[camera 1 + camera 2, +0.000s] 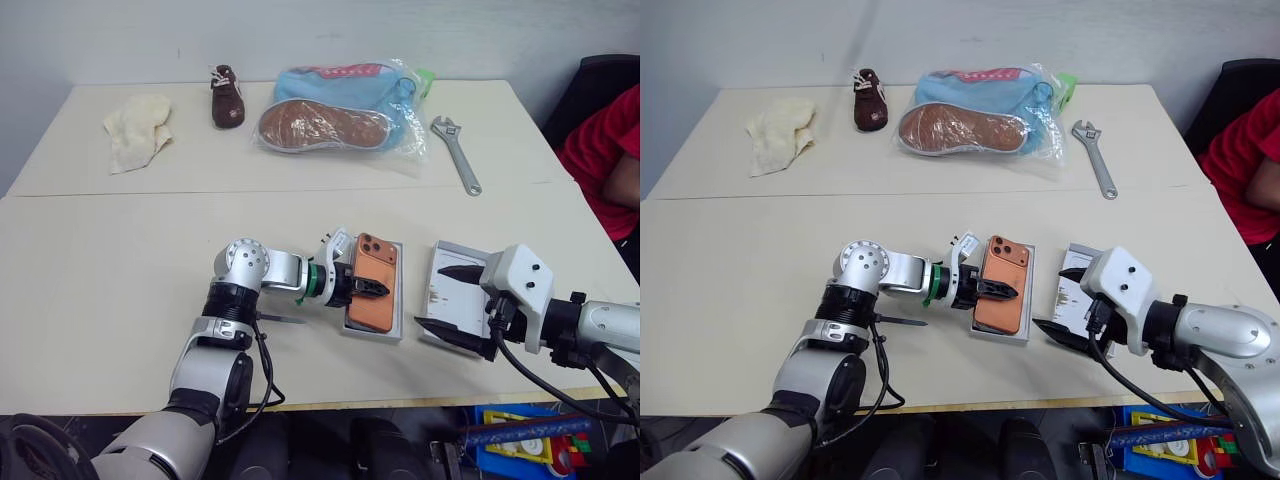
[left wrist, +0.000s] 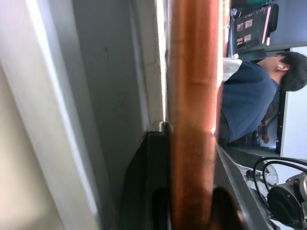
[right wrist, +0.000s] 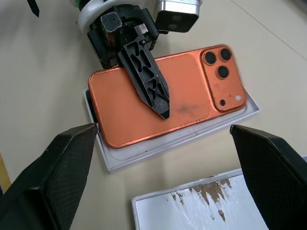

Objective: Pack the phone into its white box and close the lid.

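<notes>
The orange phone [image 1: 372,300] lies back up in the white box [image 3: 144,154], its camera block at the far end. My left gripper [image 1: 374,289] reaches in from the left and is shut on the phone: one black finger [image 3: 146,81] lies across its back, and the left wrist view shows the phone's edge [image 2: 192,96] between both fingers. Just right of the box, the lid [image 1: 452,292] lies inside up, white with brown marks [image 3: 201,206]. My right gripper [image 1: 450,302] hangs open above the lid, nothing between its fingers [image 3: 48,182].
At the back of the table are a cream cloth [image 1: 138,128], a small brown shoe [image 1: 227,97], a bagged shoe sole on blue fabric [image 1: 335,108] and a wrench [image 1: 456,150]. A person in red [image 1: 605,160] sits at the right edge. Another person [image 2: 249,96] sits beyond.
</notes>
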`<state>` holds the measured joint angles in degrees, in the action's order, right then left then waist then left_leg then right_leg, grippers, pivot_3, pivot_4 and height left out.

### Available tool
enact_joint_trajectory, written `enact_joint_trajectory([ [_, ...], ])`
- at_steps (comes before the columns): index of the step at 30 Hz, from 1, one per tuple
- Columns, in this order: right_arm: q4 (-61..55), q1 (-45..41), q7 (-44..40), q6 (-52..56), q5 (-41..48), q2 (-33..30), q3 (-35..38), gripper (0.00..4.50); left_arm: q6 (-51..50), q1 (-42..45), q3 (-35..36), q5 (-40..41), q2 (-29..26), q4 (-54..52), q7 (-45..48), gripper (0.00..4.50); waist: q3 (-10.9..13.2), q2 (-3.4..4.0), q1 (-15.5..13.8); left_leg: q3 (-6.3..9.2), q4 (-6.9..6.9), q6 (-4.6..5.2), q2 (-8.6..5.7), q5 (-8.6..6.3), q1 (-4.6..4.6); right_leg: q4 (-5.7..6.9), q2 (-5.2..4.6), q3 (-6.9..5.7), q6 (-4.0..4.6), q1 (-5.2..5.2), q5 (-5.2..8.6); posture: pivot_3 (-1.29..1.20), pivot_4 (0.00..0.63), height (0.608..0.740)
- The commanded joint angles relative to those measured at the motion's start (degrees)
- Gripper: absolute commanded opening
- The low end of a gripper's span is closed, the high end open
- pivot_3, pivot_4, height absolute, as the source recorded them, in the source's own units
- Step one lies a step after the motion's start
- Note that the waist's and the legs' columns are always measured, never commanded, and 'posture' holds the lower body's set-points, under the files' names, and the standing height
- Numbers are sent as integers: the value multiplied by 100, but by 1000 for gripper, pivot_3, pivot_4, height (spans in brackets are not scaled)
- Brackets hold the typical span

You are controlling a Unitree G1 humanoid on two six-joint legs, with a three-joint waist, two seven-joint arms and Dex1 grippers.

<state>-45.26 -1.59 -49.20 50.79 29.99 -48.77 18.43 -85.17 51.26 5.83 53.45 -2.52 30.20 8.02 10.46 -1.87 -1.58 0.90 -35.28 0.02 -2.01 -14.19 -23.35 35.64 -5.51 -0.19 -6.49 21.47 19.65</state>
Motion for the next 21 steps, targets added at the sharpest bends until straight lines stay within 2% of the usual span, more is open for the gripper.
enact_joint_trajectory([
  [1,-212,45,98,-147,108,-85,92,4500,-99,221,86,-57,83,-92,397,2009,0,0,-2,1,0,-1,0,0,0,0,0,-1,0,0,0,0,150,740],
  [7,-223,144,203,-231,170,-92,65,4500,-206,305,-201,-258,-89,-478,995,3998,0,0,11,0,0,-1,1,1,2,3,1,0,0,-1,0,0,150,740],
  [9,-207,157,226,-270,161,-88,36,4500,-253,304,-356,-310,-158,-692,1164,4444,0,1,12,0,0,-3,3,2,2,5,3,1,0,0,0,0,150,740],
  [15,-215,191,313,-356,163,-69,-38,4500,-227,232,-898,-534,-525,-1397,1618,4444,2,3,6,1,0,-4,3,4,3,8,3,2,0,0,0,0,150,740],
  [21,-195,401,388,-306,38,-250,0,4500,399,-51,-1977,-892,-1587,-2664,2525,4444,6,10,24,-2,0,-3,7,4,5,9,5,11,1,0,0,0,150,740],
])
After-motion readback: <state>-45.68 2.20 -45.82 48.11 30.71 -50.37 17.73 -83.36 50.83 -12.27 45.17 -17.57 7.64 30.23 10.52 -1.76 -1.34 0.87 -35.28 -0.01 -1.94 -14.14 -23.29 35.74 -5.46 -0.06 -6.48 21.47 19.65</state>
